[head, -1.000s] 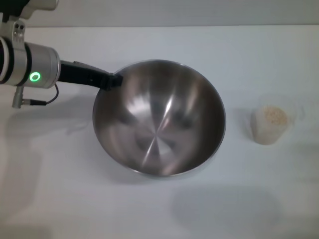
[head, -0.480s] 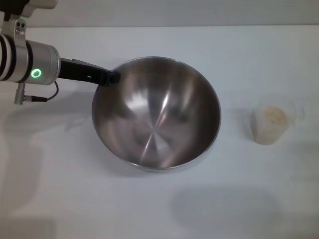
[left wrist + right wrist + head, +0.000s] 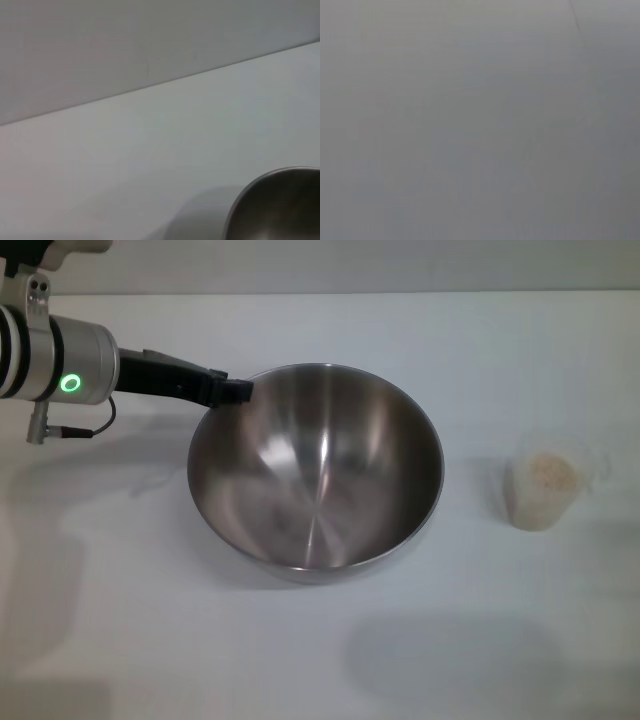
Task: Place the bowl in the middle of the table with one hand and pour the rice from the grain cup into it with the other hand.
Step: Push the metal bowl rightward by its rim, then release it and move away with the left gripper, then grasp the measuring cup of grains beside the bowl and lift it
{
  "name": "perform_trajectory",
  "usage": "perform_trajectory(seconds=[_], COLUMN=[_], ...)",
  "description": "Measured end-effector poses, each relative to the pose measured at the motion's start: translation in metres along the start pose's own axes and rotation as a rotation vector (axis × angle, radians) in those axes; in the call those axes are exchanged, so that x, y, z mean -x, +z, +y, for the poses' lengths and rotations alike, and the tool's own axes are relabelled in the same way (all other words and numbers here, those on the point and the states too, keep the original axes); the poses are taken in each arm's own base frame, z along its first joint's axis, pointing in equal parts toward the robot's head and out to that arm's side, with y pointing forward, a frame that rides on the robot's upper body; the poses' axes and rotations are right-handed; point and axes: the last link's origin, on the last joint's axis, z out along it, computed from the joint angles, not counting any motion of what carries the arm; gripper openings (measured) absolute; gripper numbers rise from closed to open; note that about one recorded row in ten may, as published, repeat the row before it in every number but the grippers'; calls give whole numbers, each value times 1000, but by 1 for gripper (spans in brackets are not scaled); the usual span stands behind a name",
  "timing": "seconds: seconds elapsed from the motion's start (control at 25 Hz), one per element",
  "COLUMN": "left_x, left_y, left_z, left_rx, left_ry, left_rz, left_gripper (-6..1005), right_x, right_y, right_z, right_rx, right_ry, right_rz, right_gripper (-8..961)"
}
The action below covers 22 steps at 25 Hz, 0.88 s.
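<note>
One bowl [image 3: 316, 472] is seen on the table [image 3: 320, 650], near its middle, and one cup [image 3: 543, 490] stands well apart from it on the robot's right. The bowl is of shiny steel, empty inside, and sits level, its open side turned up. The cup is clear plastic, upright, and is filled nearly to the rim with rice [image 3: 549, 471], seen as one pale beige mass. One arm is in view, the left one: its silver wrist bears a single lit green ring, and the left gripper [image 3: 232, 390] is set at the bowl's far left rim, its dark fingers opening to let go of the bowl's edge. In the left wrist view only an arc of the bowl's rim [image 3: 280, 202] is caught at one corner, with the bare table [image 3: 150, 145] stretching beyond it to a grey wall; the fingers themselves are not shown there. The right gripper is seen in no picture, and the right wrist view gives only a plain grey field in which nothing can be told apart. No brand, label or writing can be read on the bowl, the cup or the arm.
</note>
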Motion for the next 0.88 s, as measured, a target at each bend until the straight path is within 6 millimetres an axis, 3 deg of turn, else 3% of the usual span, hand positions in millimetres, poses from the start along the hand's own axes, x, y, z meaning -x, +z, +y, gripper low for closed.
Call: perform_trajectory(seconds=[0.28, 0.48, 0.52, 0.64, 0.76, 0.8, 0.84, 0.88], left_x=[-24, -40, -43, -21, -7, 3, 24, 24], left_y=[-22, -48, -57, -72, -78, -79, -86, -86], left_z=[3, -6, -8, -5, -5, -4, -4, -4], left_rx=[-48, -258, -383, -750, -881, -928, -1004, -1004], left_ry=[143, 250, 312, 401, 396, 387, 337, 337], left_rz=[140, 344, 447, 697, 788, 826, 928, 928], left_gripper=[460, 663, 702, 772, 819, 818, 817, 817], right_x=[0, 1, 1, 2, 2, 2, 1, 1], right_y=[1, 0, 0, -2, -4, -6, -10, -10], right_z=[0, 0, 0, -1, -1, -1, 0, 0], right_rx=[-1, -2, -3, -3, 0, 6, 26, 26], right_ry=[-1, -2, -2, -2, -6, -9, -17, -17], right_rz=[-2, -5, -5, -8, -6, -3, 9, 9], right_gripper=[809, 809, 809, 808, 808, 808, 808, 808])
